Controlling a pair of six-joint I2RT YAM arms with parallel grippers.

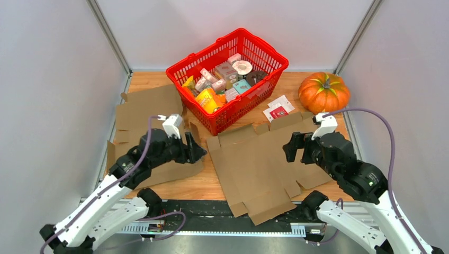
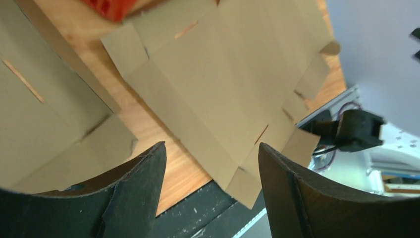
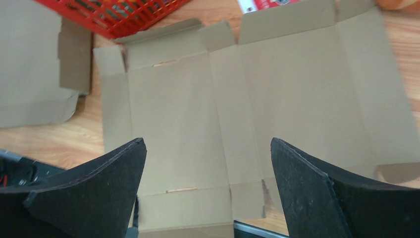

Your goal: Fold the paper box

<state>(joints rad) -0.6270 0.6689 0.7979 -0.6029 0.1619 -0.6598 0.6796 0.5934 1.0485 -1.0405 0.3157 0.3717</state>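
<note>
The paper box [image 1: 265,164] is a flat, unfolded brown cardboard blank lying on the wooden table between the two arms, its near flaps reaching over the table's front edge. My left gripper [image 1: 195,151] hovers open just off the blank's left edge, above a second cardboard sheet. In the left wrist view the blank [image 2: 223,74] lies ahead of the open gripper [image 2: 213,153], nothing between the fingers. My right gripper [image 1: 296,150] hangs open over the blank's right part. The right wrist view shows the blank [image 3: 257,99] spread flat below the wide-open gripper [image 3: 208,148].
A second flat cardboard sheet [image 1: 148,116] lies at the left under the left arm. A red basket [image 1: 265,66] full of packaged goods stands at the back centre. An orange pumpkin [image 1: 324,92] sits back right, with a small red-and-white packet [image 1: 278,110] beside it. White walls close both sides.
</note>
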